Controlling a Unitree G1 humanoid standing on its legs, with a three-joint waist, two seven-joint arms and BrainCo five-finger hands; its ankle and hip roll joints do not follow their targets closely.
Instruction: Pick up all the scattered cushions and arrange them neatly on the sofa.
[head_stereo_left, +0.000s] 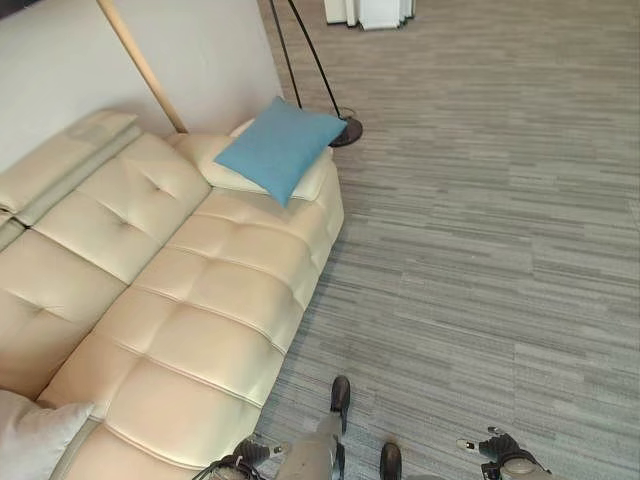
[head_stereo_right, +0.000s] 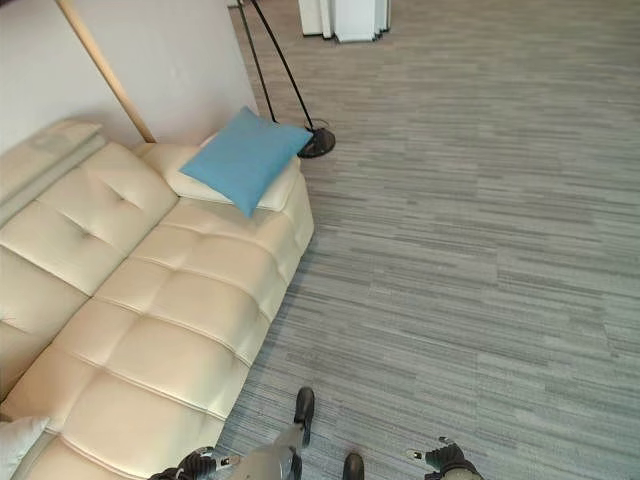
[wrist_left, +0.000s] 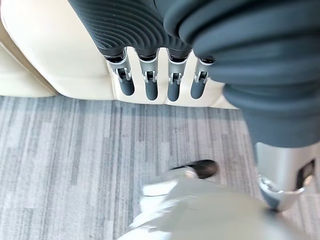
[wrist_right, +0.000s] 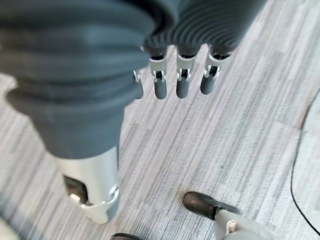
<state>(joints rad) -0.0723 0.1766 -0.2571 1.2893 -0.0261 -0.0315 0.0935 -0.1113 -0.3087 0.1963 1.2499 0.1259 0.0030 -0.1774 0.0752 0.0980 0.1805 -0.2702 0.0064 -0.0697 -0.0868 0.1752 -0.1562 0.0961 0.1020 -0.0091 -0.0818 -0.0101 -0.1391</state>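
Sofa: I see the cream sofa (head_stereo_left: 190, 300) running along the wall on my left, its seat mostly bare.
Blue cushion: the blue cushion (head_stereo_left: 279, 146) lies tilted on top of the cream armrest (head_stereo_left: 312, 183) at the far end of the sofa. I judge it is not yet placed, as it lies askew, not lined up.
White cushion: a white cushion (head_stereo_left: 35, 437) shows at the near end of the sofa, against the seat's edge. I cannot tell whether it rests on the seat or hangs off it.
Floor: the grey striped carpet (head_stereo_left: 480, 230) ahead of me carries no cushion that I can see; a floor lamp's base (head_stereo_left: 347, 130) stands just beyond the sofa's far end.
Left hand: my left hand (wrist_left: 150, 80) hangs with fingers straight and relaxed, holding nothing, just in front of the sofa's front edge.
Right hand: my right hand (wrist_right: 180, 80) hangs the same way, fingers loose and empty, over the carpet.
Why so: both arms are down at my sides, which suits walking or looking about, not grasping.
Step in hand: I judge I am walking towards the blue cushion at the sofa's far end.
Risk: the blue cushion could slide off the armrest if nudged.
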